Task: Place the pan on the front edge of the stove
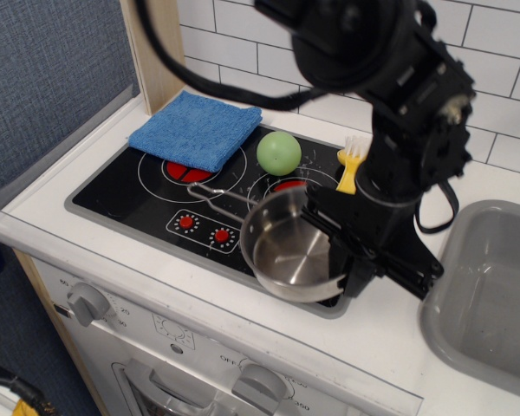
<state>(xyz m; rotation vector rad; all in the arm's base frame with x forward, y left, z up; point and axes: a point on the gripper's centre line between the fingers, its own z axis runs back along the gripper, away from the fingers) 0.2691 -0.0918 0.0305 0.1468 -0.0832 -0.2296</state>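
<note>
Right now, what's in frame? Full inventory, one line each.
pan: 1, shiny steel, front edge of the stove, thin handle pointing left
stove: 1, black with grey rim, set in the white counter
cloth: 1, blue, back left, partly over the left burner
ball: 1, green, back of the right burner
brush: 1, yellow with white bristles, partly behind the arm
sink: 1, grey, right
hand: 1, black, at the pan's right rim; grip unclear

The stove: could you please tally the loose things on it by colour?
Blue: 1, the cloth
Green: 1, the ball
Yellow: 1, the brush, partly hidden by the arm
Silver: 1, the pan, at the front edge of the stove, with the gripper at its rim
Total: 4
</note>
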